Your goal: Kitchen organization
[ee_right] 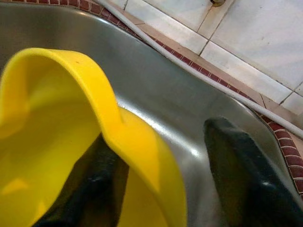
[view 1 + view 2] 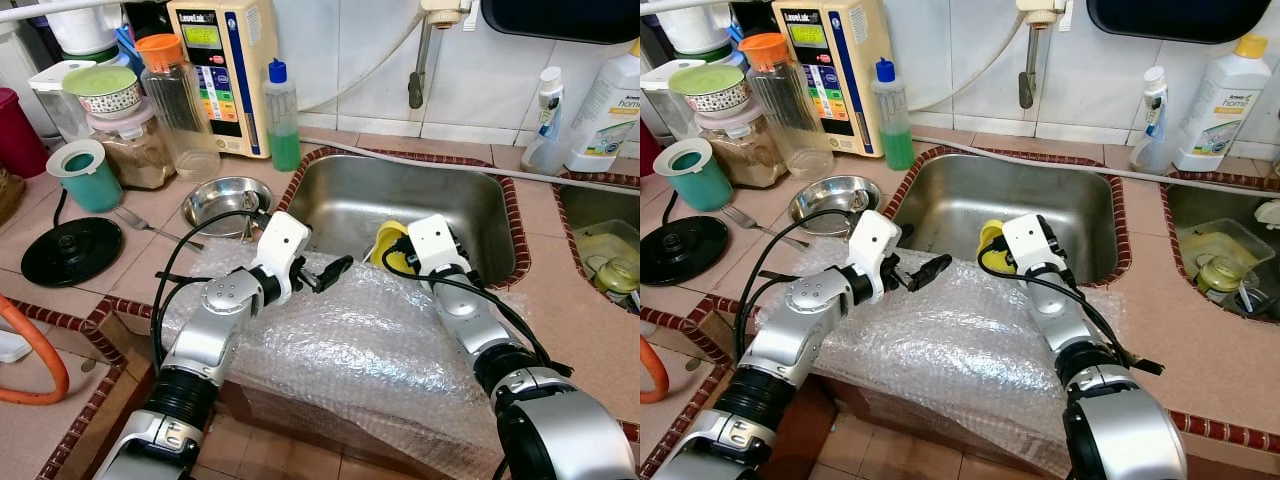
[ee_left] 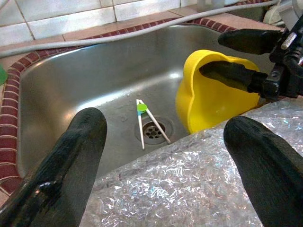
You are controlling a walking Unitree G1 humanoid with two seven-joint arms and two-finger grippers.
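Observation:
A yellow bowl (image 2: 385, 243) stands on its side in the steel sink (image 2: 400, 190), against the front wall. My right gripper (image 1: 161, 156) is open and straddles the bowl's rim. One finger (image 1: 94, 189) rests inside the bowl; the other (image 1: 241, 170) stands apart outside it. My left gripper (image 2: 325, 275) hovers open over the bubble wrap (image 2: 350, 350) draped across the counter's front edge, nothing between its fingers. White chopsticks with a green clip (image 3: 147, 120) lie by the drain.
To the left of the sink are a steel bowl (image 2: 227, 200), a fork (image 2: 140, 225), a teal cup (image 2: 88, 175), a black lid (image 2: 70, 250), jars and a green soap bottle (image 2: 283, 115). A second basin (image 2: 610, 260) at the right holds containers. The tap (image 2: 420, 70) hangs above.

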